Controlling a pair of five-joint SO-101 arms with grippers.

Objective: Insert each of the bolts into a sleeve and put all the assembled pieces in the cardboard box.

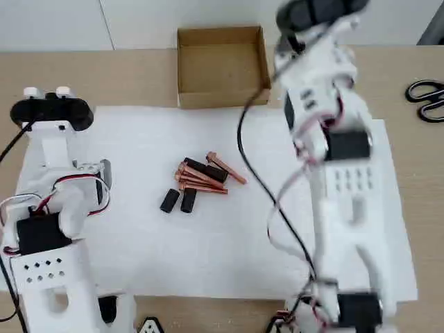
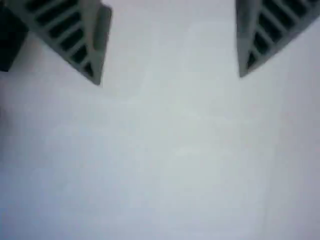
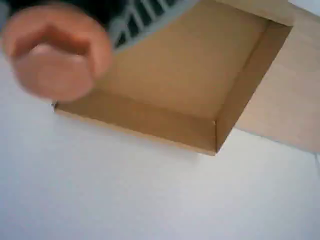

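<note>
Blurred copper bolt (image 3: 55, 60) right at the lens, seemingly pinched in R gripper (image 3: 95, 35); dark bit above it maybe a sleeve, can't tell. Then L to R: L gripper (image 2: 170, 75) w/ jaws wide apart, nothing between, over white foam sheet (image 1: 139, 229), well off from cardboard box (image 1: 220, 66). Loose bolts (image 1: 201, 179) & black sleeves (image 1: 179, 200) heaped on foam, short of box's near wall. R arm (image 1: 326, 139) up beside box's right corner, load prob. not past the wall yet. Best bet: clear wall first, centre over box floor, go low, then let go. Early release = piece on foam.
</note>
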